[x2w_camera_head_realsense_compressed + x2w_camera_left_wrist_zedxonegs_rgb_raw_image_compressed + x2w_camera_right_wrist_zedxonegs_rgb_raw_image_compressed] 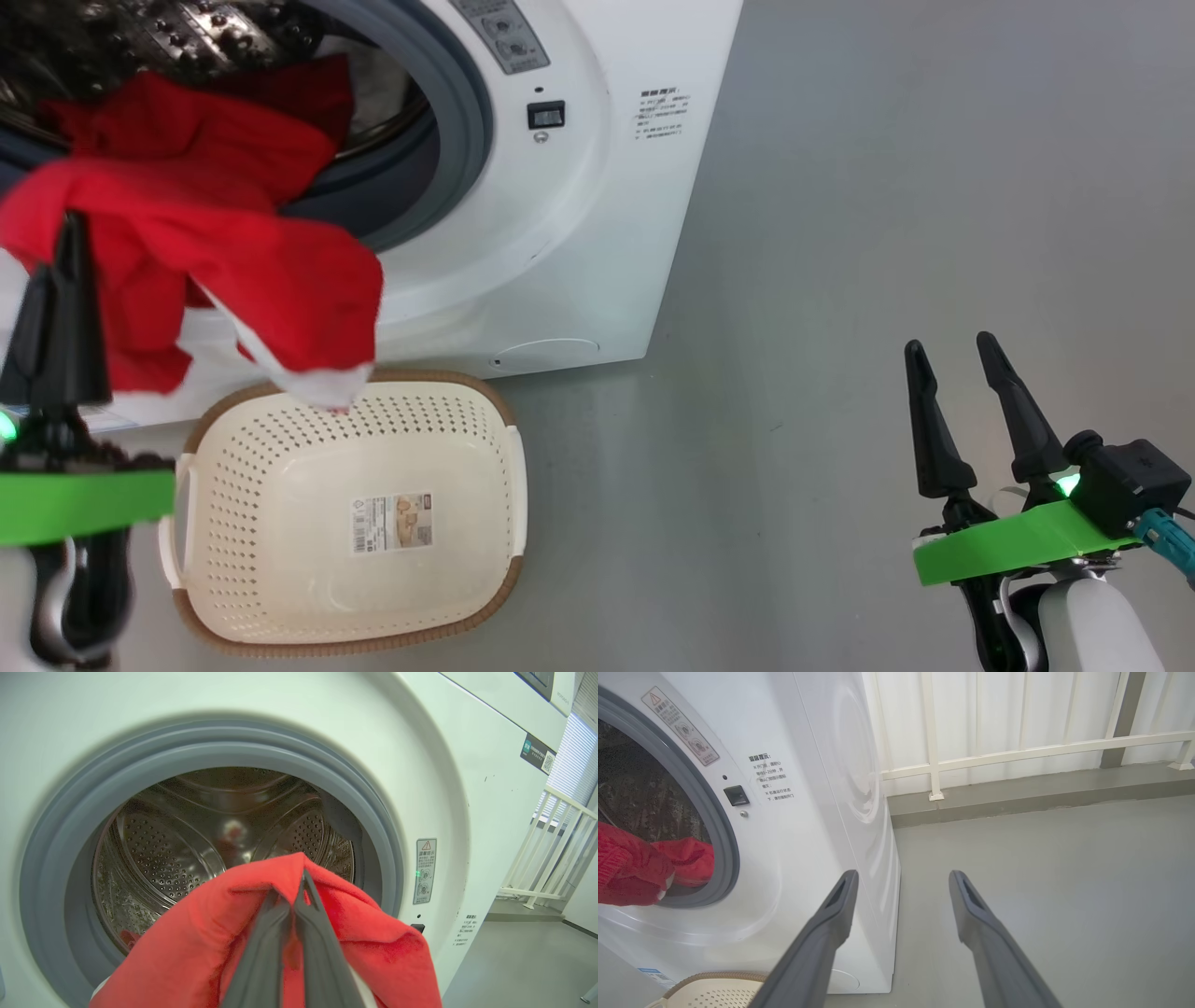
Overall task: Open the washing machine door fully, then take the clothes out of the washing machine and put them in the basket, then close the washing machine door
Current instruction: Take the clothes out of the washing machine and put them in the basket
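Grey floor (887, 187) runs across the right of the head view, and a white railing (1017, 751) crosses the top of the right wrist view. At upper left of the head view stands the washing machine (597, 233), with its grey rubber ring (70, 812) and steel drum (187, 849) uncovered. From that I judge the door step done, though I cannot tell how far the door swings.

I am mid-way through the unloading. My left pincer (301, 882) is clamped tight on the clothes (187, 233), its two fingers pressed together through a fold of the fabric. My right pincer (950, 343) stands wide and holds nothing at lower right of the head view, well apart from the machine.

The clothes are bright red, soft and slack, with white trim. They drape from the mouth of the opening at the left edge of the frame, and one white-edged corner hangs just over the far rim of the basket (448, 439). Part of the red trails back into the drum, so the load is not free yet. The basket sits at bottom left, right in front of the machine, with its paper label (392, 523) bare on the bottom and nothing in it.

Left to do: lower the clothes in, check the drum, close the door.
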